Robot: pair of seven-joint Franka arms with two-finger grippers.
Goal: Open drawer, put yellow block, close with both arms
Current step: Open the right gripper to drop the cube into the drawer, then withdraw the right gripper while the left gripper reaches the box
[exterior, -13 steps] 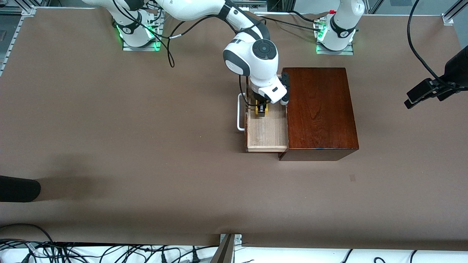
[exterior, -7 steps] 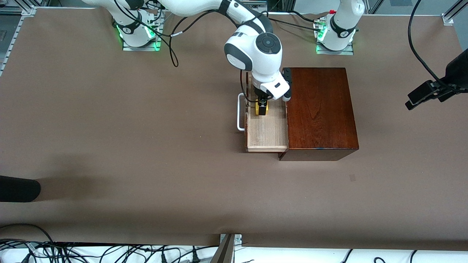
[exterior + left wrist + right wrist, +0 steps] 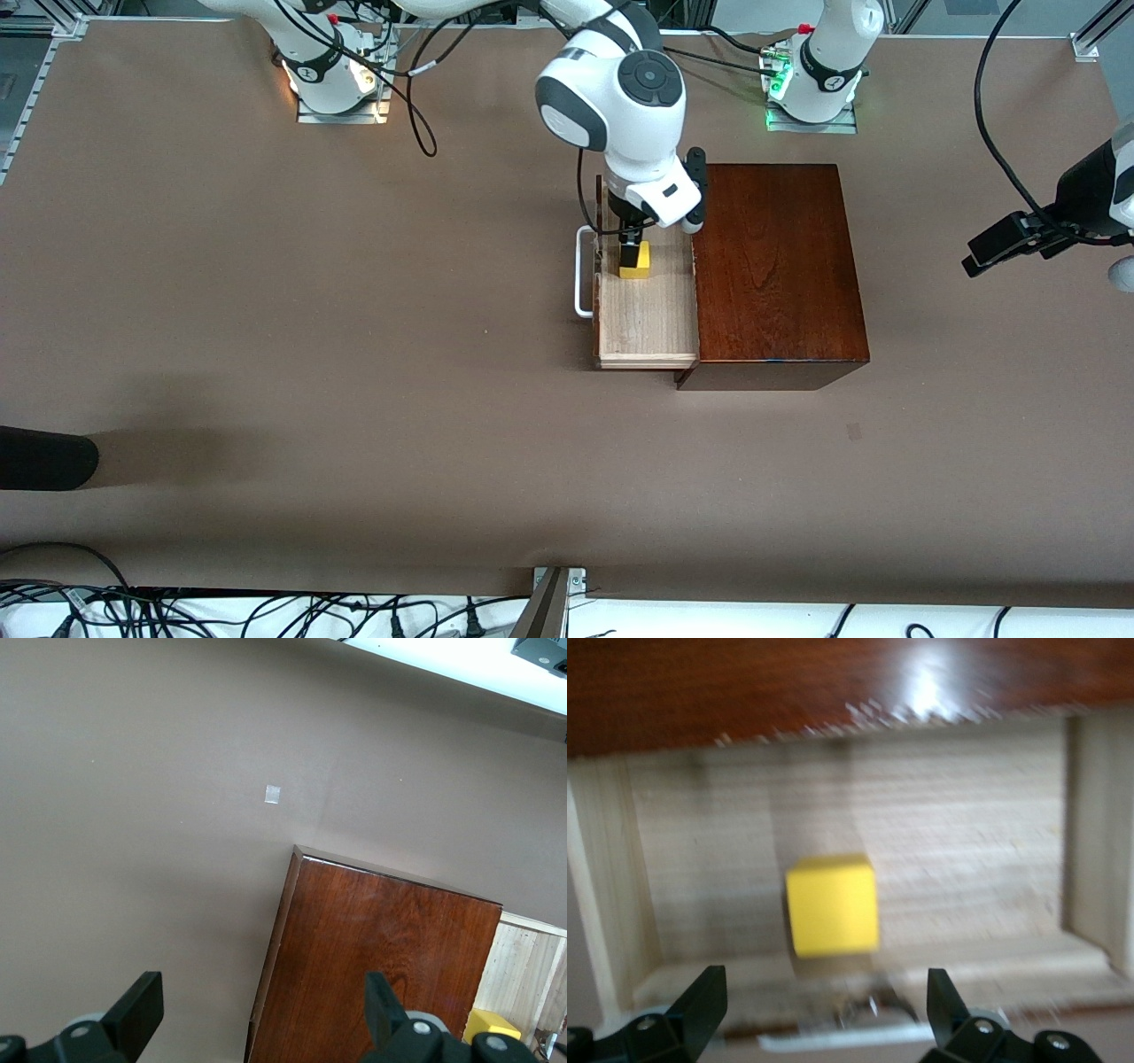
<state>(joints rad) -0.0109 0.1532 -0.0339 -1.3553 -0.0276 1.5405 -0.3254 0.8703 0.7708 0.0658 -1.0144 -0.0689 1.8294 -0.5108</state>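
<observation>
The drawer [image 3: 647, 321] stands pulled out of the dark-brown wooden box [image 3: 775, 266], its white bar handle [image 3: 582, 270] toward the right arm's end of the table. The yellow block [image 3: 634, 260] rests on the drawer's floor, in the part farther from the front camera. My right gripper [image 3: 630, 244] hangs open just above the block; in the right wrist view the block [image 3: 833, 904] lies free between and past the open gripper [image 3: 824, 1010]. My left gripper [image 3: 997, 244] waits open in the air off the left arm's end of the box; its wrist view shows the gripper [image 3: 261, 1010], box [image 3: 372, 957] and block [image 3: 492, 1025].
A dark rounded object [image 3: 44, 456] pokes in at the table's edge toward the right arm's end. Cables [image 3: 266, 611] run along the front edge. A small pale patch [image 3: 853, 431] marks the table, nearer the camera than the box.
The right gripper has opened, let go of the yellow block and risen a little; the block stays in the drawer. The left arm has shifted slightly.
</observation>
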